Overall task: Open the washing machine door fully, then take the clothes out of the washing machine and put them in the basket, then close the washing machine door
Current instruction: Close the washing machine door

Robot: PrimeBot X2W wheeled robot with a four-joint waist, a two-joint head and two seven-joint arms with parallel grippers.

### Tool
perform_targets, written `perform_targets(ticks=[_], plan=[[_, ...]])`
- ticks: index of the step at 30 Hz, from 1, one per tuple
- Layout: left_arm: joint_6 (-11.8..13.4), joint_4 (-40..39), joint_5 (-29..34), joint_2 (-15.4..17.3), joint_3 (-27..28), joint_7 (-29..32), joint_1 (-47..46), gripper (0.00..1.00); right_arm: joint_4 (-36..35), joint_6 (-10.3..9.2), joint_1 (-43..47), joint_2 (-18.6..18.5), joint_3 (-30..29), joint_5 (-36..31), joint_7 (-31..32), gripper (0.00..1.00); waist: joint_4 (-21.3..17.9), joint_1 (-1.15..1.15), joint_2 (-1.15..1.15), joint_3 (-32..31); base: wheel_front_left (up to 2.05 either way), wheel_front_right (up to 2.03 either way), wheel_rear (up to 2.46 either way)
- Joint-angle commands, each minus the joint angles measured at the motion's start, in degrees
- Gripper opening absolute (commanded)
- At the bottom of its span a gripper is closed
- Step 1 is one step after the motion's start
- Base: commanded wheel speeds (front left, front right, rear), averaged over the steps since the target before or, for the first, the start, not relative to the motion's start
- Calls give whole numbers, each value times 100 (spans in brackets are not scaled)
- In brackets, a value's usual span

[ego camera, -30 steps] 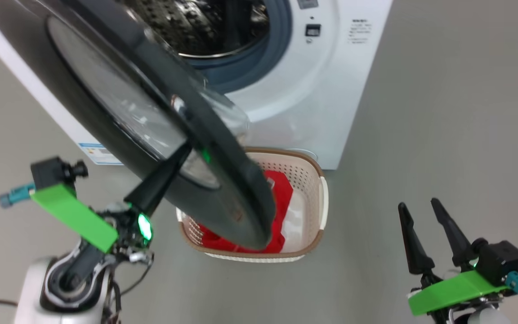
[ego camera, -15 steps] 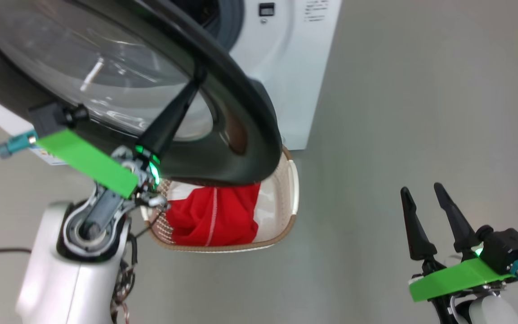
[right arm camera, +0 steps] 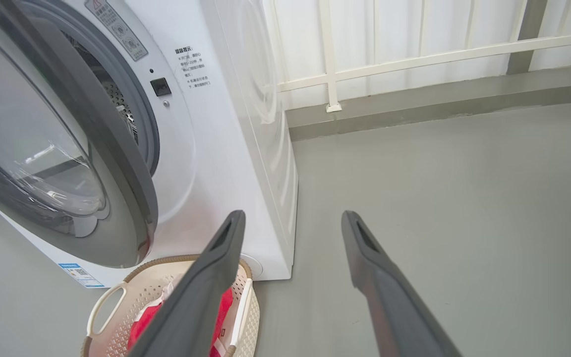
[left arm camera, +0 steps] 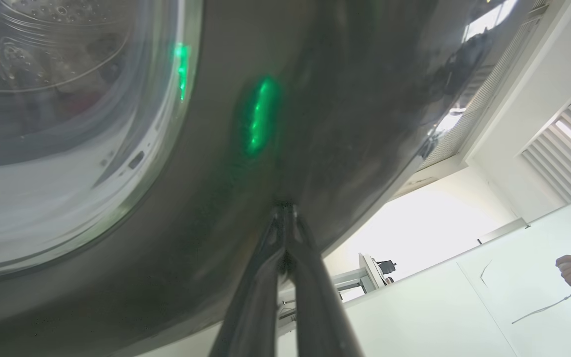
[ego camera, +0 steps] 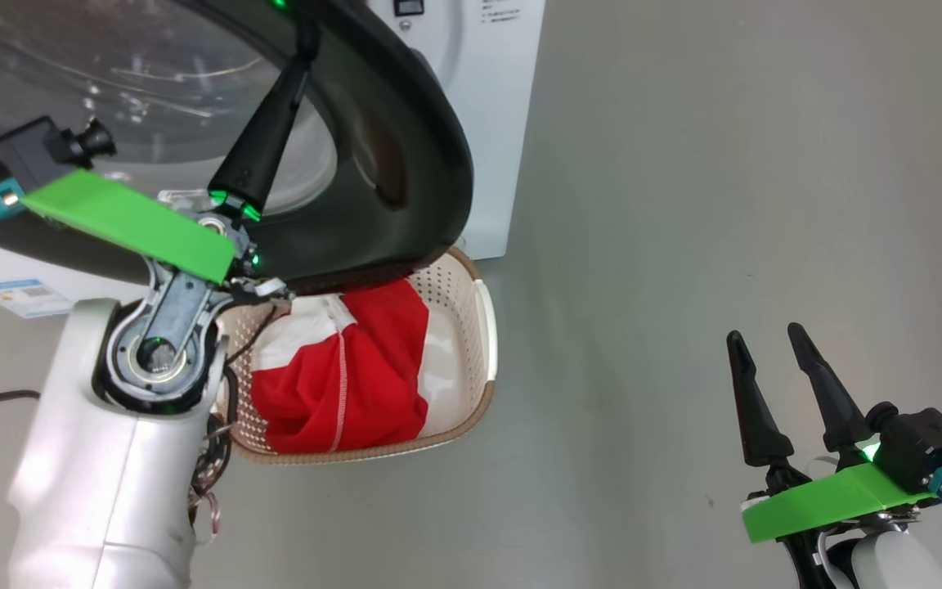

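Room: smooth grey floor, white railing behind; left gripper pinched together against glossy black round door; right gripper apart, empty.

Gloss, glass, plastic, cloth
Glossy black rim and clear glass on the washing machine door; smooth white washing machine; cream plastic basket; red cloth clothes; matt grey floor.

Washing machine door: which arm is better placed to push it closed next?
Left. The left gripper, shut, has its fingertips against the washing machine door. The right gripper hangs open over the floor, apart from the door. The clothes lie in the basket.
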Motion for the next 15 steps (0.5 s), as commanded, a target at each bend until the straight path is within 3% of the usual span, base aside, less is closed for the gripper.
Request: perform_targets(ticks=[1,14,15], plan=[[-40,-84,-10,235,93,-97,-185,0,-153,26,-159,-41,139,46,-36,100,-40,0,0,-20,0,0,0],[-40,62,-196,512,-333,-643,235,0,-111,26,-12,-41,111,12,-36,100,96,0,0,-293,0,0,0],[-40,60,-198,545,-365,-687,327,7,-104,26,1,-41,115,5,-36,100,109,0,0,-327,0,0,0]])
